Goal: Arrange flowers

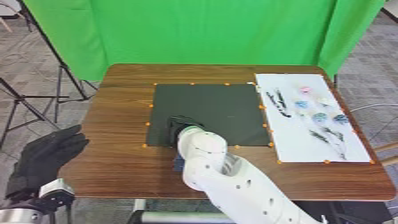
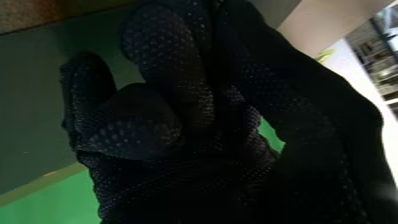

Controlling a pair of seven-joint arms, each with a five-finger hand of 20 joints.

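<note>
While the robot's right hand (image 1: pixel 184 122) is over the lower left part of the dark mat (image 1: pixel 213 102) near the middle of the frame, the flowers are on the white sheet (image 1: pixel 298 145) toward the right of the brown wooden surface (image 1: pixel 115 170). That hand is nearly closed, but I cannot tell from either view whether it has hold of anything. Near the top of the sheet is a pink flower (image 1: pixel 306 90), with a blue flower (image 1: pixel 302 104) just below it and two blue-grey flowers (image 1: pixel 340 119) side by side farther down. Below those, thin green sprigs (image 1: pixel 319 135) run toward the sheet's lower edge, and slim dark pieces (image 1: pixel 282 104) are along its upper left part. Small orange markers (image 1: pixel 280 161) dot the edges of both sheet and mat. At the lower left of the frame, the left hand (image 1: pixel 40 157) is beside the surface, its fingers straight and close together, holding nothing. A green cloth (image 1: pixel 204 32) spans the top of the frame behind the surface, and thin black stand legs (image 1: pixel 60 90) are at the left.
</note>
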